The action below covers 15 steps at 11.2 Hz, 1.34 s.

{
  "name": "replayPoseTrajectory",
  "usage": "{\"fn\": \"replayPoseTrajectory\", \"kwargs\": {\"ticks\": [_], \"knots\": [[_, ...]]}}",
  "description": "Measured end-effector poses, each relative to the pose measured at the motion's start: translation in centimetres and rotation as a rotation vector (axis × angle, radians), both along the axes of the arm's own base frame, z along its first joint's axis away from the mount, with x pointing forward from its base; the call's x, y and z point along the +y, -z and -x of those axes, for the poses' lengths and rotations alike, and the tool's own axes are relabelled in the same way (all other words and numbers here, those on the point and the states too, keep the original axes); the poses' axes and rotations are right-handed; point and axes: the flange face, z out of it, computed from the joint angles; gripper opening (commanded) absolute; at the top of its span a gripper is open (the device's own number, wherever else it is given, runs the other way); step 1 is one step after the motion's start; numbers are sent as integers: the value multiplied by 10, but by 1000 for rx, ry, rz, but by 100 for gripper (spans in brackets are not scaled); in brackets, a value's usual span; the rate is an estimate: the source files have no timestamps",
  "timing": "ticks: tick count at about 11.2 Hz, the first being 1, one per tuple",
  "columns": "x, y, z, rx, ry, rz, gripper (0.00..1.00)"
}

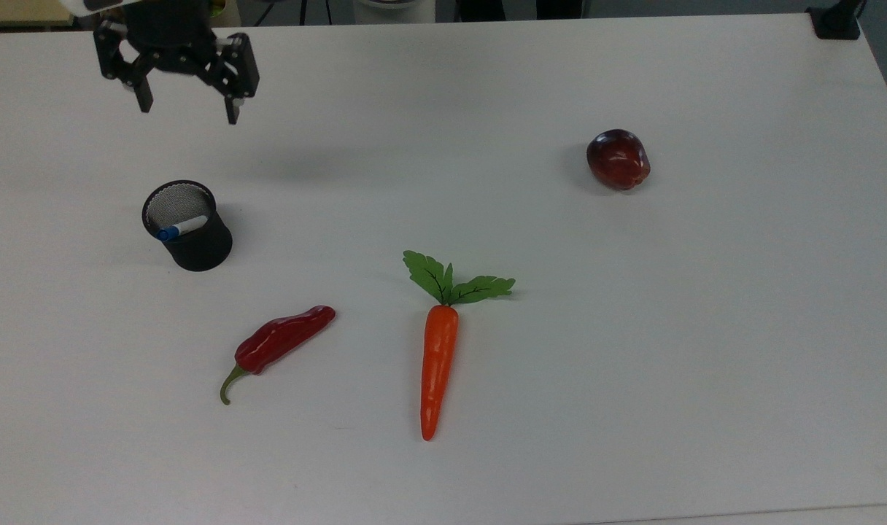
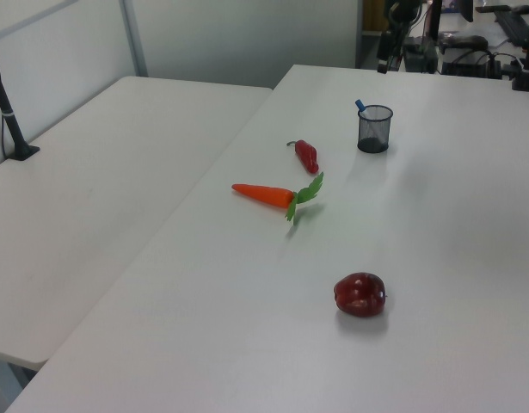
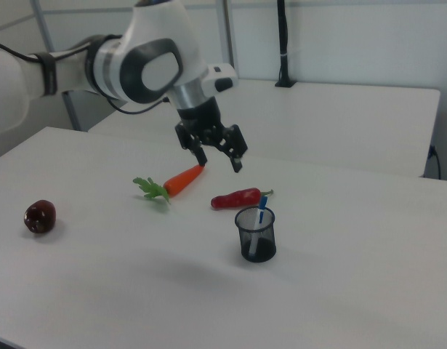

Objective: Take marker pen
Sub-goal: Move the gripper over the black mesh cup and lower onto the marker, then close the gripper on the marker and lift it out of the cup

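The marker pen point(image 1: 181, 227), white with a blue cap, leans inside a black mesh cup point(image 1: 195, 248) on the top view's left. Its blue cap pokes above the rim of the cup point(image 3: 256, 236) as the marker pen point(image 3: 262, 209) shows in the right view. My gripper point(image 1: 189, 111) hangs open in the air beyond the cup, towards the table's far edge, with nothing between its fingers. In the right view the gripper point(image 3: 220, 163) hovers well above the table, up and to the left of the cup.
A red chili pepper point(image 1: 279, 343) and an orange carrot point(image 1: 438, 361) with green leaves lie in front of the cup. A dark red apple point(image 1: 618, 159) sits at the top view's right. The white table point(image 1: 633, 364) is wide and flat.
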Motion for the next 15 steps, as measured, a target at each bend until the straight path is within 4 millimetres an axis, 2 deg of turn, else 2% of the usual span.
{"fn": "replayPoseTrajectory", "kwargs": {"ticks": [4, 7, 8, 12, 15], "knots": [[-35, 54, -29, -76, 44, -2, 67], [-39, 96, -47, -104, 39, 9, 45], [-40, 106, -51, -106, 37, 11, 42], [-40, 127, -58, -115, 33, 16, 22], [-40, 130, -58, -111, 33, 15, 9]]}}
